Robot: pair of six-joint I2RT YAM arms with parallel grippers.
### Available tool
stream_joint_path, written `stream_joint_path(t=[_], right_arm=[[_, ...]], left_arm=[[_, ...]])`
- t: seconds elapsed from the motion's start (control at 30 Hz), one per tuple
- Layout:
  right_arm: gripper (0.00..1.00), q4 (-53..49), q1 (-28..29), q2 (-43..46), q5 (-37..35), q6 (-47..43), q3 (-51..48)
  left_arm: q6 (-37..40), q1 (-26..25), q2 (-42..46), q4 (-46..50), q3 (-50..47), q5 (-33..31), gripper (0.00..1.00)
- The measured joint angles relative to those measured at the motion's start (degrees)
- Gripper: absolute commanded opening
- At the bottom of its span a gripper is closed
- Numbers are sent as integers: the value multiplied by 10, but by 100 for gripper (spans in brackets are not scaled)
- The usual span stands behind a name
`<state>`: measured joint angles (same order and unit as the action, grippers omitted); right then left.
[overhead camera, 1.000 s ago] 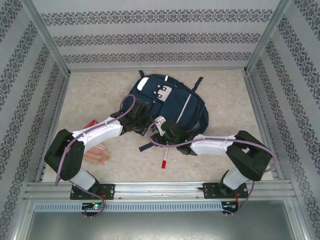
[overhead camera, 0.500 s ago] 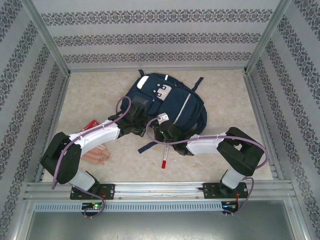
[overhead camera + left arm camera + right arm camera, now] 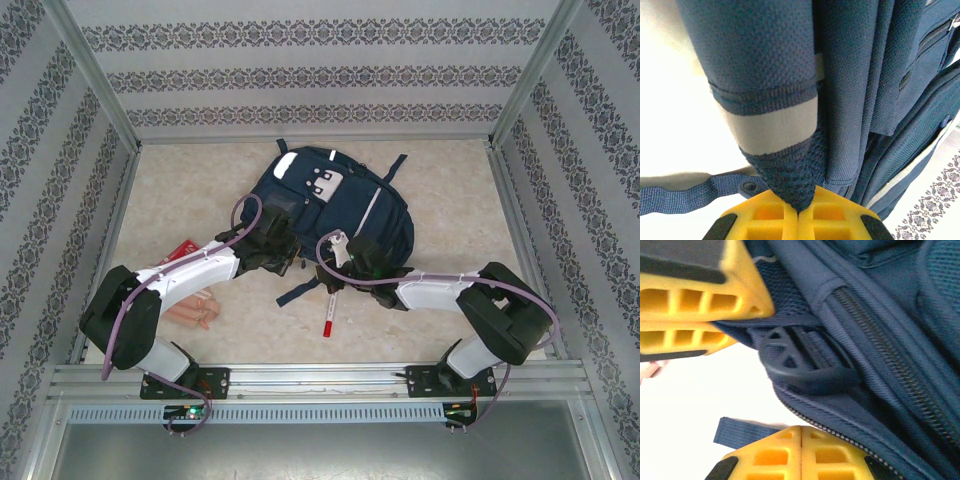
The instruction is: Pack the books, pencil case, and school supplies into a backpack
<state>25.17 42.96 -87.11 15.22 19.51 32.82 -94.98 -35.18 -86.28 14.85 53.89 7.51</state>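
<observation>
The navy backpack (image 3: pixel 335 200) lies flat in the middle of the table. At its near edge my left gripper (image 3: pixel 285 258) is shut on a pinched fold of the backpack's mesh fabric (image 3: pixel 790 175), with its yellow fingertips (image 3: pixel 775 212) pressed together. Just to the right, my right gripper (image 3: pixel 325 270) is shut, its tips (image 3: pixel 790 440) against the zipper edge (image 3: pixel 840 437); nothing shows between them. The marker pen (image 3: pixel 327 318) lies in front of the backpack. The peach pencil case (image 3: pixel 195 310) rests under the left arm. A red corner of the book (image 3: pixel 184 247) shows beside that arm.
A black plastic buckle (image 3: pixel 800 365) and a loose strap end (image 3: pixel 740 432) hang at the backpack's opening. The left gripper's yellow fingers (image 3: pixel 695 305) show close by in the right wrist view. Patterned walls and metal rails (image 3: pixel 320 375) enclose the table.
The right gripper closed from partly open and its wrist shifted slightly right along the backpack's near edge. The left gripper kept its hold and sank back a little.
</observation>
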Motion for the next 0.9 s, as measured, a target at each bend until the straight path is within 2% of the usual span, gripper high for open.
stream_joint_path(t=[0.1, 0.23, 0.43, 0.53, 0.7, 0.9], right_arm=[[41, 11, 30, 11, -22, -47, -11], [43, 141, 93, -4, -91, -131, -69], [45, 340, 96, -126, -183, -203, -120], [45, 421, 97, -187, -205, -225, -120], [44, 476, 98, -220, -226, -233, -103], [40, 489, 98, -223, -257, -234, -75]], left_arm=[[-2, 0, 0, 0, 0, 10, 0], [-7, -1, -1, 4, 5, 17, 0], [-27, -7, -3, 1, 16, 26, 0], [-42, -12, -3, -10, 15, 35, 0], [-59, -17, -2, -21, 7, 44, 0], [-67, -17, 6, -28, 2, 40, 0]])
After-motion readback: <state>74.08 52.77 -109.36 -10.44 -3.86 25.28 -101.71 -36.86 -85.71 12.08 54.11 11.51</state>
